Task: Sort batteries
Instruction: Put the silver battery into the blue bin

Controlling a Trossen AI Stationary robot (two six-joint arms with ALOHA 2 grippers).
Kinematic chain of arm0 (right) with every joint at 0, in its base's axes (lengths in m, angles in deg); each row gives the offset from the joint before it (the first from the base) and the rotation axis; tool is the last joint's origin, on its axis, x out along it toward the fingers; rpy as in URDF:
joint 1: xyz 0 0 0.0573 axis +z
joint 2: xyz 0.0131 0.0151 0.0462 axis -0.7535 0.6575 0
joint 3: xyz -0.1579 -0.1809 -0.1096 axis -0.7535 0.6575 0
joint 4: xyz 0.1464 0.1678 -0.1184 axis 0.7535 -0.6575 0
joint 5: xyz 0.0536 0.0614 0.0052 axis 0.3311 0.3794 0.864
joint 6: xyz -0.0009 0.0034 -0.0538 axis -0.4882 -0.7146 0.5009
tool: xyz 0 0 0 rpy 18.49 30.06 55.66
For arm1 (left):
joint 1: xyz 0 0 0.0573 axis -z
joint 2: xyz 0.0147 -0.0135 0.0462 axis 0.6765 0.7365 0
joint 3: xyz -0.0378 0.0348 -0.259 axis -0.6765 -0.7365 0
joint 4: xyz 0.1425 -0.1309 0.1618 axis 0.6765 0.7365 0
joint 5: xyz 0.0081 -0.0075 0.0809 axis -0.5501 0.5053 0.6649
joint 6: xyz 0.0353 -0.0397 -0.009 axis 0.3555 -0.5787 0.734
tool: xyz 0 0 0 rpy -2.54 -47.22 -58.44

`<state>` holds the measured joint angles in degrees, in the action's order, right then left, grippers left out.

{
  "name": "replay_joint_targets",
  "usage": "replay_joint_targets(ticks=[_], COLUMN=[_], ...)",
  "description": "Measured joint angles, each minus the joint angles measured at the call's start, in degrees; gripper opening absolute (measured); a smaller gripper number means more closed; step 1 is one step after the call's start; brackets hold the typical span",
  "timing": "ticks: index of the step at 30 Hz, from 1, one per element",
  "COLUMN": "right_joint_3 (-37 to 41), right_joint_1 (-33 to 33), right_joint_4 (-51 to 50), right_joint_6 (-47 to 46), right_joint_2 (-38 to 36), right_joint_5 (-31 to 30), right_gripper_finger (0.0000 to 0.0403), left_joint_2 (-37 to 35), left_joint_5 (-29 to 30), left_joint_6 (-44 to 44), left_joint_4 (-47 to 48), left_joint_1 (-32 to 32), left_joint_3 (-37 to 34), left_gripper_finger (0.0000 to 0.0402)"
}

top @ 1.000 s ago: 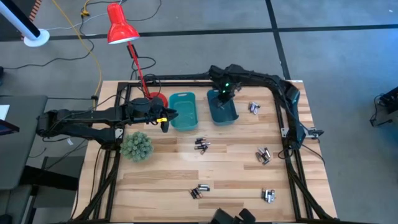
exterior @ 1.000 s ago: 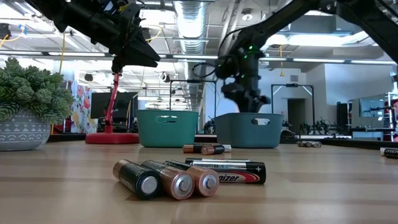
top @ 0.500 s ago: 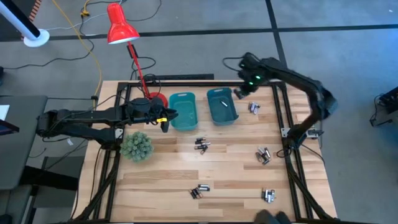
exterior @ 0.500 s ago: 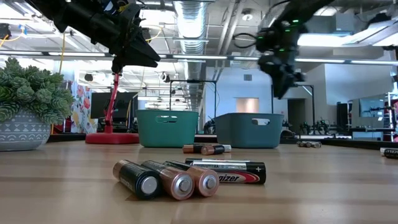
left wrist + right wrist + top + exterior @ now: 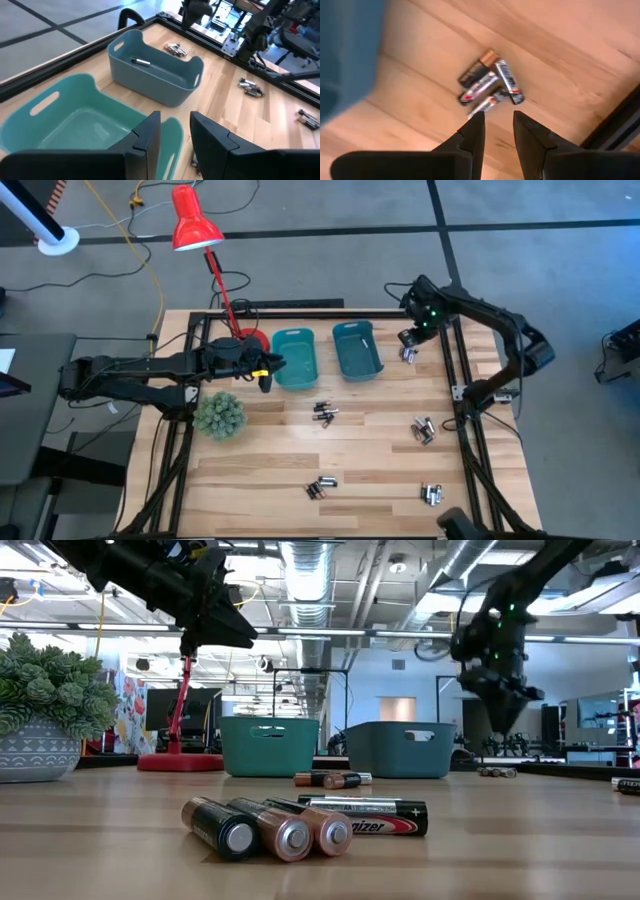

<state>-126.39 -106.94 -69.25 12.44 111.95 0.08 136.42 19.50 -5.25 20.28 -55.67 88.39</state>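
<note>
Two bins stand side by side at the back of the table [image 5: 260,450]; the left bin [image 5: 295,358] is next to the right bin [image 5: 357,350], which has one battery [image 5: 141,62] in it; a small pile of batteries [image 5: 409,353] lies just right of that bin, under the right gripper [image 5: 407,338]; the left gripper [image 5: 268,372] sits left of the bins; the plant [image 5: 219,415] stands in front of it; more batteries [image 5: 323,414] lie in front of the bins.

Right gripper [image 5: 494,124] slightly parted, pointing downward; left gripper [image 5: 175,131] parted, idle.
</note>
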Motion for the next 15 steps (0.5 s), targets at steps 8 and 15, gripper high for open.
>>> replay_joint_targets(ticks=[8, 15], right_joint_3=[-0.8, -5.6], right_joint_1=[0.3, 1.2], right_joint_4=[-0.1, 1.0], right_joint_6=[3.2, 4.1], right_joint_2=[9.2, 13.0], right_joint_5=[-0.8, -4.8], right_gripper_finger=[0.0116, 0.0116], left_joint_2=[0.0, 0.0], left_joint_5=[0.4, 0.4], left_joint_6=[-0.1, -0.2], left_joint_4=[-0.1, -0.1], left_joint_1=[0.0, 0.0], left_joint_3=[0.0, 0.0], left_gripper_finger=[0.0102, 0.0102])
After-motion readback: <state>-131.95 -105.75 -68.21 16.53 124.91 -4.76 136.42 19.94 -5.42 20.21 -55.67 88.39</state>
